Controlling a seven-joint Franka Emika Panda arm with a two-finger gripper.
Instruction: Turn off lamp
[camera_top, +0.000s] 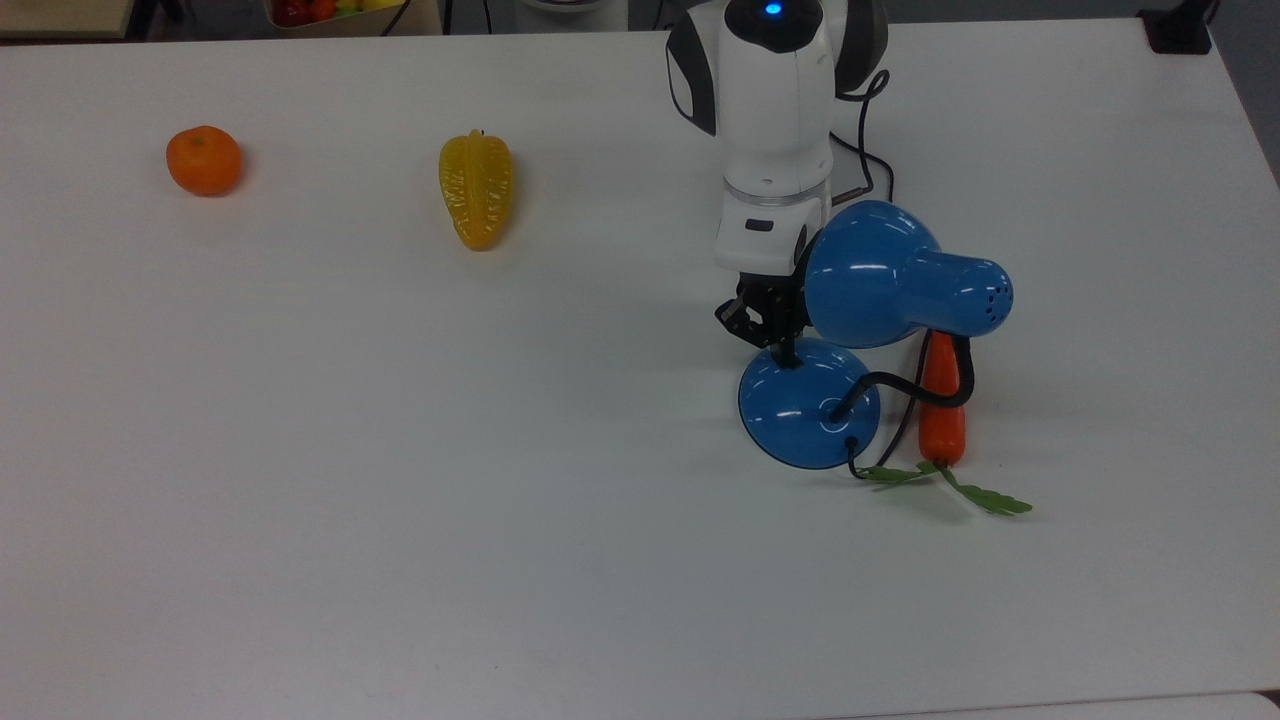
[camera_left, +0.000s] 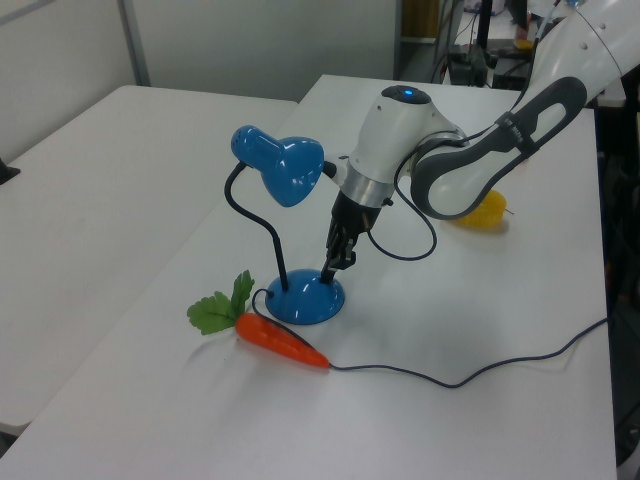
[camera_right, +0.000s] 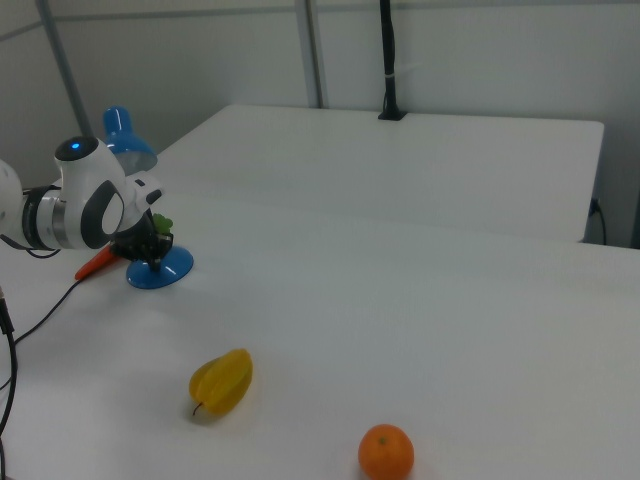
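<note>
a: white table (camera_top: 400, 520) spread under everything. where was the lamp (camera_top: 810, 405) against the fingers (camera_left: 330, 270)?

b: its domed base sat right beneath their tips, which touched its upper edge; the shade hung just beside the gripper (camera_top: 783, 345), on the top view's right. no glow came from it.

a: and the fingers?

b: pressed close together, holding nothing. a carrot (camera_top: 941, 405) lay beyond the base, a yellow fruit (camera_top: 476, 190) and an orange (camera_top: 203, 160) well apart.

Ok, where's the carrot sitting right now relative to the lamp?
In the top view the carrot lies on the table just right of the lamp base, under the bendy neck, its leaves pointing toward the view's bottom.
</note>
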